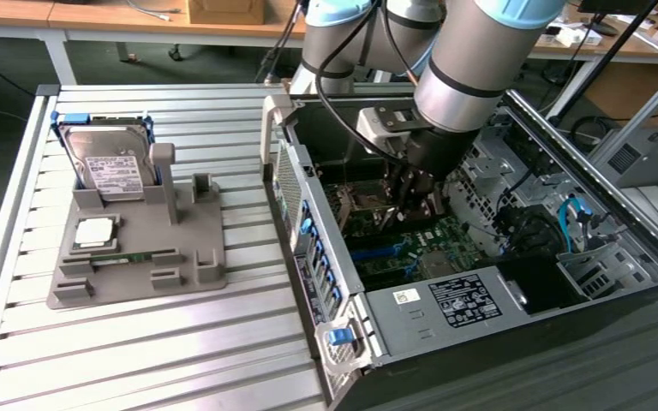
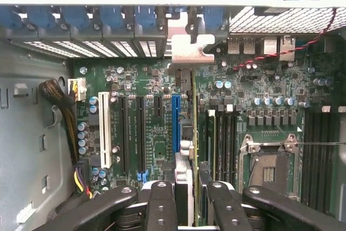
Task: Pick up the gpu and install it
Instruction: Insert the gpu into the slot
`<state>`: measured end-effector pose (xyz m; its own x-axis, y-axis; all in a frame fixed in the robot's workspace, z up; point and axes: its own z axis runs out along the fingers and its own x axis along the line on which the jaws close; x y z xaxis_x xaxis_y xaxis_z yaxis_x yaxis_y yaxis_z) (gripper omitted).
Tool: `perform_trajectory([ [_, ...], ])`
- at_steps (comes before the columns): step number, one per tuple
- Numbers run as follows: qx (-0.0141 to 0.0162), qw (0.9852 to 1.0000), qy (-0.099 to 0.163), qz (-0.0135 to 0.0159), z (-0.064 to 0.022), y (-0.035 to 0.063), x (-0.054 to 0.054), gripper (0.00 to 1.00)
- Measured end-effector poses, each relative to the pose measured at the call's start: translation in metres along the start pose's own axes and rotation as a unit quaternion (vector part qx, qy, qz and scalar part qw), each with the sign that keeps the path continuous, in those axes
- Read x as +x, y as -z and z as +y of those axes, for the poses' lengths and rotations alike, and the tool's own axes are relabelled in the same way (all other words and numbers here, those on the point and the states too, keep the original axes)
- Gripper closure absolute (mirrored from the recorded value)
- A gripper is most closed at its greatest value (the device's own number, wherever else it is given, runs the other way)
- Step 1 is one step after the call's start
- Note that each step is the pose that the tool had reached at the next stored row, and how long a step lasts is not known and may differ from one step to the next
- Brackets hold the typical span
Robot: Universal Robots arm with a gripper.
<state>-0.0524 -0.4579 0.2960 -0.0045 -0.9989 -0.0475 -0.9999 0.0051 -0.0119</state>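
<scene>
Slats of bare aluminium formed the table (image 1: 134,342), and an open computer case (image 1: 444,300) lay on its side over the exterior view's right half of it. The grey arm (image 1: 478,68) came down from the far side into the case. On the exterior view's left stood a grey fixture tray (image 1: 134,257), well apart from the arm. Inside the case the green motherboard (image 2: 151,79) covered the floor. At the far end of the tray a silver hard drive (image 1: 112,163) with a white label leaned upright in its holder. The gripper (image 2: 188,193) hung low over the motherboard, its two black fingers (image 2: 161,204) drawn in narrow and clamped on the gpu (image 2: 184,171). The card stood on edge between them, seen edge-on in the wrist view, its silver bracket end reaching toward the case wall with the blue latches. It ran just beside the long blue slot (image 2: 175,123); whether it sat in a slot could not be told. Nearer on the tray lay a square processor chip (image 1: 92,231) and, nearer still, a narrow green memory stick (image 1: 123,257).
</scene>
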Motion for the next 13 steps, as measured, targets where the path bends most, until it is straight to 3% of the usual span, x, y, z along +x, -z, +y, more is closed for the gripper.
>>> perform_trajectory([
  [13,0.0,1.0,0.0,0.0001,0.0032,-0.0053,0.0003,0.73],
])
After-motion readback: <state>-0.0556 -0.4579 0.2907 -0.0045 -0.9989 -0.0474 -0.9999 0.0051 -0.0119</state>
